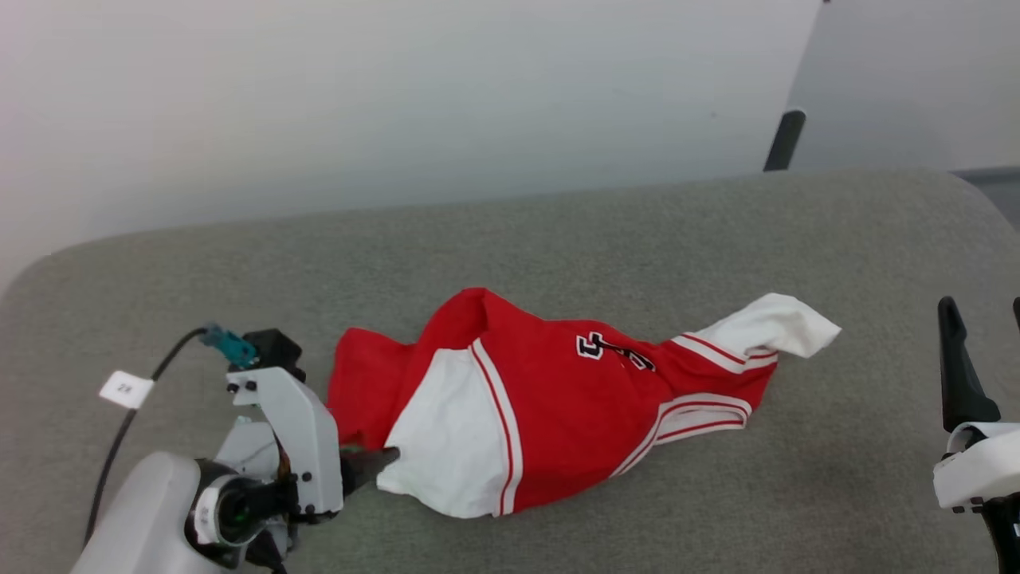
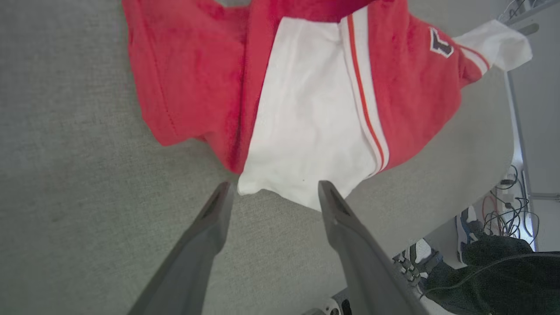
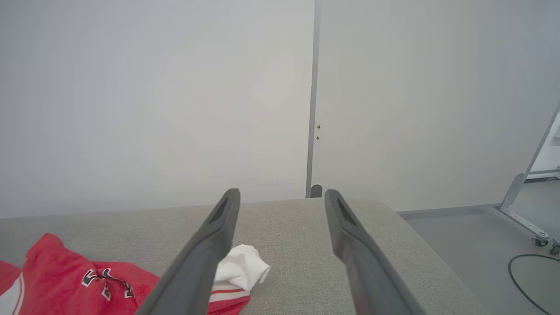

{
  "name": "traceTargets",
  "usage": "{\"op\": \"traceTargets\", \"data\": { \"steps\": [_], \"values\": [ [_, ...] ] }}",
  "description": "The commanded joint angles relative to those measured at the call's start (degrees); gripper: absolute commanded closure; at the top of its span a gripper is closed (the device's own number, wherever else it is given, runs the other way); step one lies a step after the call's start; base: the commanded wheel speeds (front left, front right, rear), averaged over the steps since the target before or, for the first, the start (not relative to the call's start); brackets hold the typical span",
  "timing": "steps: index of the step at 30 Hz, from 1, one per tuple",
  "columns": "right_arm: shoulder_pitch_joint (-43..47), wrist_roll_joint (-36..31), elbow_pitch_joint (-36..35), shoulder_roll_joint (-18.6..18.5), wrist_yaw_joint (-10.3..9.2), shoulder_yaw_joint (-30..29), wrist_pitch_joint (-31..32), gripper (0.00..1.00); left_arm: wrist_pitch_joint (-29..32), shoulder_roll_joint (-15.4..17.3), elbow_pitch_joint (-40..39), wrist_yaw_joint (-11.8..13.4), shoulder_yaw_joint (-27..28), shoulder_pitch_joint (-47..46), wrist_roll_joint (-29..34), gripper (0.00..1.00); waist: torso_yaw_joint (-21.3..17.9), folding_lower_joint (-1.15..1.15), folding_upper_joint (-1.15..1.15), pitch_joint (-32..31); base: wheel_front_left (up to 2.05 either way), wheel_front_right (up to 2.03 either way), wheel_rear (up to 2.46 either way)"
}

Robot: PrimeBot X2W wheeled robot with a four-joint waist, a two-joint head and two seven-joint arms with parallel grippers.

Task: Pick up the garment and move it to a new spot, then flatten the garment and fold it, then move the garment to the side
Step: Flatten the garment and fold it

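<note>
The garment [image 1: 558,399] lies crumpled in the middle of the grey padded table [image 1: 558,231], red with white sleeves, striped trim and part of the black lettering showing. My left gripper [image 1: 382,461] lies low at the garment's near left end. In the left wrist view it [image 2: 274,188] is open, its fingertips [image 2: 221,197] at the edge of the white sleeve [image 2: 306,109] with nothing gripped. My right gripper [image 1: 984,307] stands open at the table's right, apart from the garment [image 3: 65,280], and in its own wrist view the right gripper [image 3: 282,194] is open and holds nothing.
A pale wall runs behind the table, with a black post [image 1: 785,139] at the back right. A cable with a white tag [image 1: 126,389] trails from my left wrist. Past the table edge, a shoe [image 2: 468,218] and floor cables [image 2: 507,205] show.
</note>
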Motion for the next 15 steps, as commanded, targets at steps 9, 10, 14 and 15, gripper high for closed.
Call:
{"op": "traceTargets", "data": {
  "steps": [9,10,14,15],
  "values": [
    [-1.6,-0.2,-0.2,0.4,-0.06,0.1,-0.4,0.00,2.3,1.0,5.8,-0.5,-2.7,-3.2,1.9,0.00,-3.2,0.00,0.00,3.9,0.00,0.00,0.00],
    [-1.7,-0.1,-0.1,0.5,-0.06,0.1,-0.5,0.00,2.0,1.0,6.5,-0.8,-2.8,-3.5,2.1,0.00,-3.3,0.00,0.00,4.0,0.00,0.00,0.00],
    [-2.1,0.1,0.0,0.4,-0.06,0.2,-0.5,0.00,1.0,1.1,9.2,-1.6,-3.3,-4.2,2.8,0.00,-3.7,0.00,0.00,4.7,0.00,0.00,0.00],
    [-2.2,0.1,-0.1,0.4,-0.06,0.2,-0.5,0.00,0.8,1.1,9.8,-1.8,-3.3,-4.5,2.9,0.00,-3.8,0.00,0.00,4.8,0.00,0.00,0.00]
  ]
}}
